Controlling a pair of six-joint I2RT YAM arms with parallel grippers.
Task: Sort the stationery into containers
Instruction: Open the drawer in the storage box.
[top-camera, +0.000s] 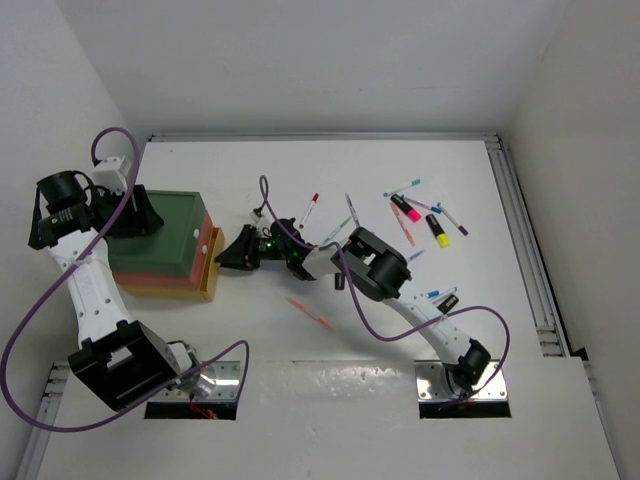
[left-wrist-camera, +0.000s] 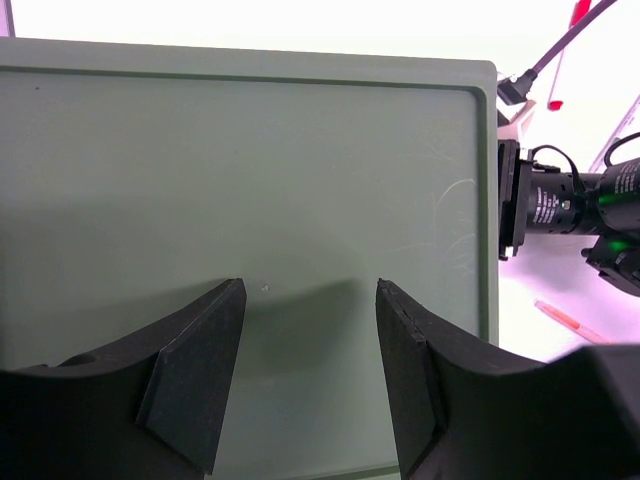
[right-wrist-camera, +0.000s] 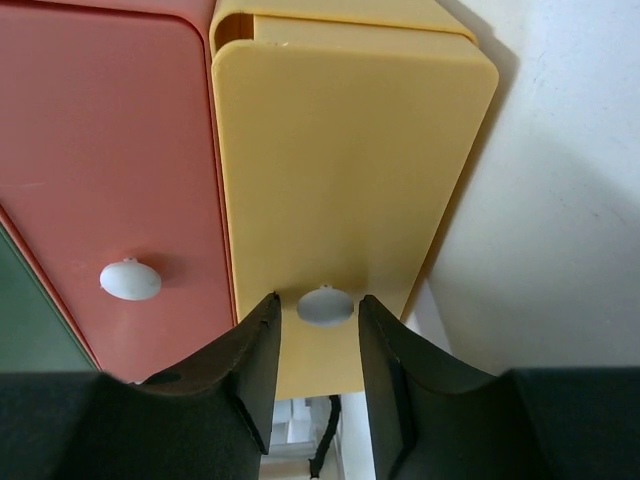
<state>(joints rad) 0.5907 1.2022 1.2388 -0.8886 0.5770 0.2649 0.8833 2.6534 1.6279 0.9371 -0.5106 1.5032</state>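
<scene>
Three containers sit stacked at the left of the tabletop (top-camera: 330, 165): green container (left-wrist-camera: 250, 160) on top, red container (right-wrist-camera: 100, 150) under it, yellow container (right-wrist-camera: 340, 150) lowest. L gripper (left-wrist-camera: 310, 290) hangs over the green top, jaws apart, nothing btwn them. R gripper (right-wrist-camera: 318, 302) faces the yellow front, jaws apart either side of its white knob (right-wrist-camera: 325, 306), contact unclear. Stationery (top-camera: 425, 215) lies loose at far right, w/ one orange pen (top-camera: 310, 312) nearer the arms.
</scene>
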